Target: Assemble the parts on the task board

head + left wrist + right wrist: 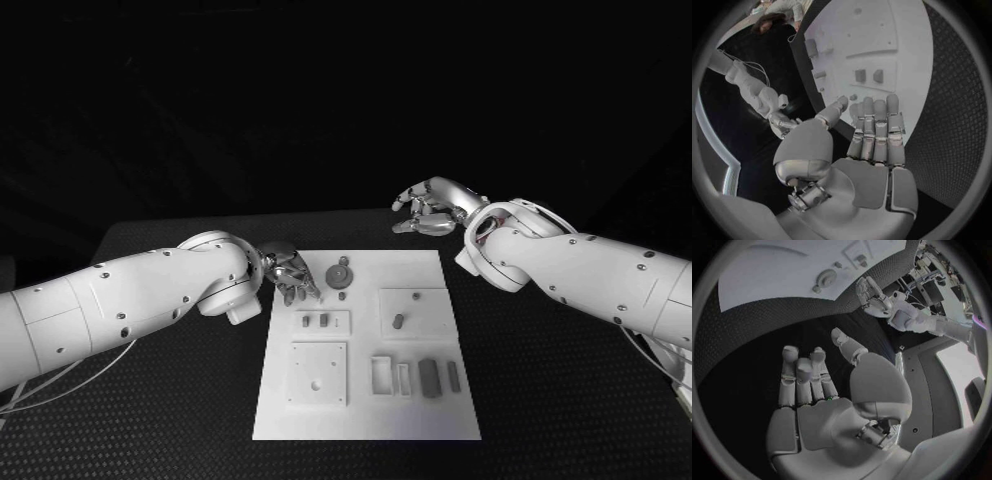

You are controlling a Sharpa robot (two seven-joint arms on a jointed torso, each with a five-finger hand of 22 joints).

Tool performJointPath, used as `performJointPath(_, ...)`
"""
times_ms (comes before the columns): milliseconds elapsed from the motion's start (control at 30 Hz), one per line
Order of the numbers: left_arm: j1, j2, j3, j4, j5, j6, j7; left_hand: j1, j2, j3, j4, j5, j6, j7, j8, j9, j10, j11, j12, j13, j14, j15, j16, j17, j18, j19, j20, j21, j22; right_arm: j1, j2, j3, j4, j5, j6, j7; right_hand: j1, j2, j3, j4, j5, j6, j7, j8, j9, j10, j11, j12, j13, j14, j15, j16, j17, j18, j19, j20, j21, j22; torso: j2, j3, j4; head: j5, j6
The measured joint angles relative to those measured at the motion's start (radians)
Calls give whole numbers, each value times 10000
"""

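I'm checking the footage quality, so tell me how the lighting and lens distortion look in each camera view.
Head view: the task board is brightly lit against a near-black table and background, parts readable. Left wrist view: fisheye bends the board's edges; the left hand is evenly lit. Right wrist view: same curving; the right hand is clear, and the board is pale and soft.

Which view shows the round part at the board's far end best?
The head view: the round part lies in plain sight on the board, just beside the left hand. The right wrist view shows it small and bent. In the left wrist view I cannot pick it out.
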Motion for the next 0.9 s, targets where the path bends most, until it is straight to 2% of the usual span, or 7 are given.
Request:
performJointPath(33,0,34,-6,18,-124,-169,285,399,-64,150,-16,0,-114,21,-195,-253,-103,173,-584,-461,-73,74,-122,-32,0,-35,90,-113,-81,-2,3,0,-21,0,1,1,0,0,0,0,0,0,0,0,0,0,0,0,0,0,0,0,0,-1,-2,2,0,0,0,0,0,3,12)
performJointPath(100,-1,112,-16,39,-505,-482,719,819,-157,237,0,0,-190,-55,-392,-591,-73,300,-1399,-1103,-26,150,-224,-49,1,27,173,-191,-157,-3,9,0,-48,0,3,2,0,0,0,0,0,-1,0,0,0,0,0,0,0,0,0,0,0,1,-13,13,0,0,2,1,0,12,28)
performJointPath(167,-1,212,-47,65,-1074,-900,1199,1148,-279,236,-2,0,-113,-131,-544,-927,280,318,-2152,-1683,328,80,-247,-9,17,360,99,-190,-165,-3,19,0,-80,0,4,4,0,0,0,0,0,-1,0,0,0,0,0,0,0,0,0,0,0,0,-13,13,0,0,4,1,0,22,50)
performJointPath(300,-1,393,-138,32,-2210,-1714,1936,1386,-480,220,-17,-39,-80,-164,-641,-1241,582,267,-2884,-2185,876,-8,-102,123,160,882,3,-22,-126,-5,36,0,-111,0,5,8,0,0,0,0,0,-2,-1,0,0,0,0,0,0,0,0,0,1,0,-14,13,0,0,7,6,0,45,79)
performJointPath(433,0,568,-217,-89,-3073,-2230,2333,1302,-748,103,44,-77,-80,-163,-734,-1400,679,323,-3206,-2388,1032,8,-60,166,163,1031,-26,12,-74,-5,47,0,-139,1,5,14,0,0,0,0,0,-2,4,0,1,0,0,0,0,-1,1,0,1,1,-15,14,0,0,7,7,-11,60,129)
performJointPath(633,-10,978,-544,-453,-4323,-2744,2689,1128,-939,10,56,-77,-24,-107,-734,-1510,918,322,-3392,-2527,1209,-28,18,252,163,1268,-34,90,8,-5,72,0,-212,3,4,22,0,0,0,0,0,15,21,0,1,0,0,0,1,-1,1,0,1,0,-15,14,0,0,10,7,-28,70,178)
performJointPath(900,-111,1359,-660,-926,-5285,-3018,2891,1243,-1054,-47,56,-77,264,-142,-722,-1655,1490,176,-3562,-2618,1623,-191,652,664,164,1736,-178,539,420,-5,119,0,-259,5,3,40,0,0,0,0,0,15,21,0,2,0,0,0,2,-1,1,0,1,0,-15,15,0,0,15,3,-37,39,193)
